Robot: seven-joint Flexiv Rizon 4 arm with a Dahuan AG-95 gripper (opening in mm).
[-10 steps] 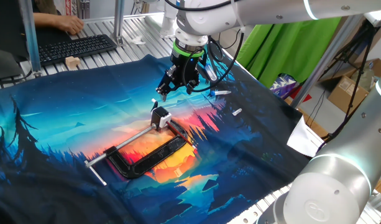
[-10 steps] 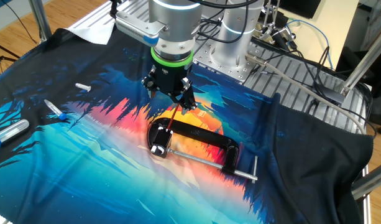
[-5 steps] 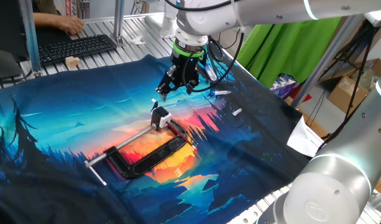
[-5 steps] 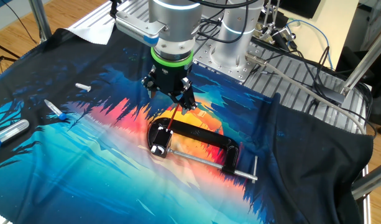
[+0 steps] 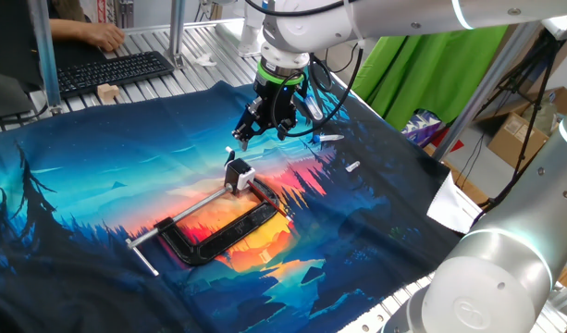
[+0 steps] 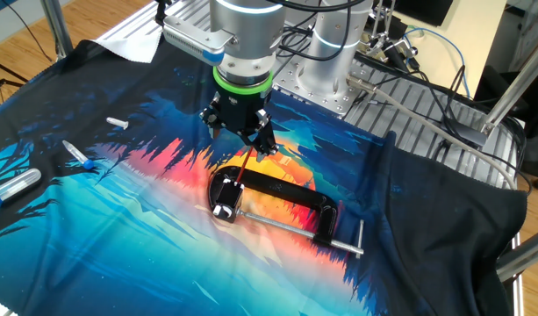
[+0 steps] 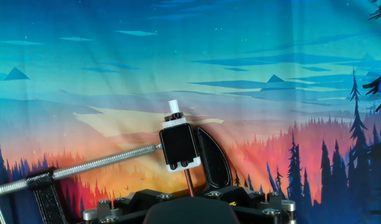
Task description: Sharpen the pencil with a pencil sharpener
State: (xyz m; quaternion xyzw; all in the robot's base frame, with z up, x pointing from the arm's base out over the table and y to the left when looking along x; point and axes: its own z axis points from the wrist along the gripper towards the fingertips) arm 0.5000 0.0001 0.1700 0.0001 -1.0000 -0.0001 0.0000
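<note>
My tool (image 6: 240,133) open, hovering above bench cloth (image 6: 119,219). Pencil tip points at pencil sharpener (image 7: 179,147), held in C-clamp (image 5: 218,231), at 12 o'clock in hand view.

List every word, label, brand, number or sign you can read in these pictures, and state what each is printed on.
None can be read.
The keyboard keys are too small to make out.
The pencil sharpener, C-clamp and printed cloth show no lettering.
</note>
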